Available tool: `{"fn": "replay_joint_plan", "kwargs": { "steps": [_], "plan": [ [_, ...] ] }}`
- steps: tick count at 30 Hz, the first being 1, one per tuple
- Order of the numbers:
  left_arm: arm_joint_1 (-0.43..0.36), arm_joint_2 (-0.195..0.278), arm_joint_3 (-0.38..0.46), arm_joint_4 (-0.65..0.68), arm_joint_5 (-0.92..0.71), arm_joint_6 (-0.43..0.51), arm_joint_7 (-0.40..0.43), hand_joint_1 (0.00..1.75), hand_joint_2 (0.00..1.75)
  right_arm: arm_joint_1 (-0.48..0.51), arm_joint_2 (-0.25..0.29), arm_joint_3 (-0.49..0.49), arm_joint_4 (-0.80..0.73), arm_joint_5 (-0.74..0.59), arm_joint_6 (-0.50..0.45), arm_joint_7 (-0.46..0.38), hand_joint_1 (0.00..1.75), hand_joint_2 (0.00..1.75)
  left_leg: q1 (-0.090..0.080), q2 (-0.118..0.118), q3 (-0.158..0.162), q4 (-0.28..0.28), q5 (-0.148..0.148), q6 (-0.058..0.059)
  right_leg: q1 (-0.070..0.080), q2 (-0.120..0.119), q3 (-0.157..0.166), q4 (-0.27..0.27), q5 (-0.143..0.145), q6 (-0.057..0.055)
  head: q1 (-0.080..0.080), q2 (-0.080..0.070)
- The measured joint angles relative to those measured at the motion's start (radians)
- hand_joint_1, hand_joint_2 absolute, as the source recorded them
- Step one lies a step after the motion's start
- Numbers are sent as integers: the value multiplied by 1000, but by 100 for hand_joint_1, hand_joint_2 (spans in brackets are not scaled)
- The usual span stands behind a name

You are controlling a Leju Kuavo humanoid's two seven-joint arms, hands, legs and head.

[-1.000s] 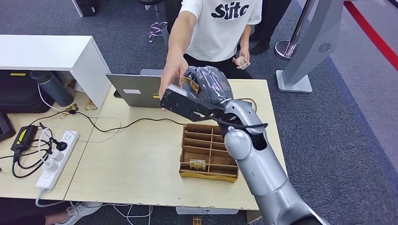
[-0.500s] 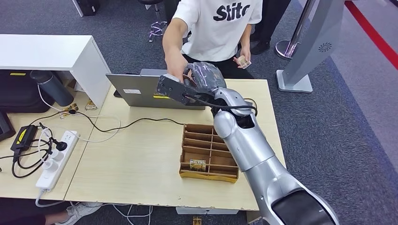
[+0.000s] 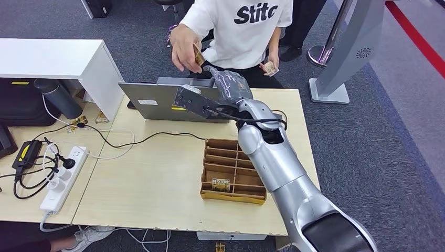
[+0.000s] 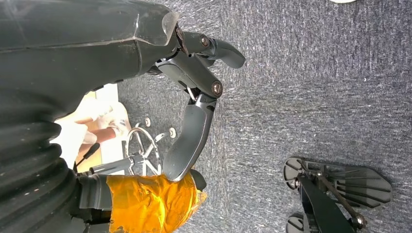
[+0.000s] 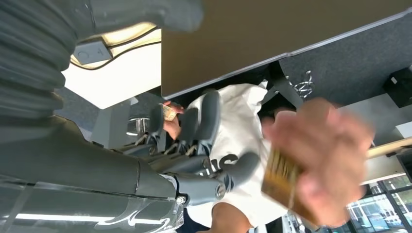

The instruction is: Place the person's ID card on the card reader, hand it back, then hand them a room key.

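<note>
Fingers (image 5: 209, 116) of the right hand (image 3: 231, 86) were spread and empty above the laptop (image 3: 157, 101); the left hand (image 4: 194, 111) hung slack, holding nothing. The person's hand (image 3: 182, 46) held the room key card (image 3: 198, 55), barely clear. Risk: drawing the arm back low could clip the laptop's lid.

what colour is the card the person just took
Light brown, wood-toned card; clearest in the head view.
</note>
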Motion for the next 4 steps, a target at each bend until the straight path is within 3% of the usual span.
{"fn": "replay_joint_plan", "kwargs": {
  "steps": [4],
  "plan": [
    [0, 0, 0, 0, 0, 0, 0, 0, 175, 1, 0, -5, 2, 12, -1, 4, 0, 175, 0, 0, 0, 0, 0, 0, 0, 0, 0, 0, 0, 0, 0, 0]
  ]
}}
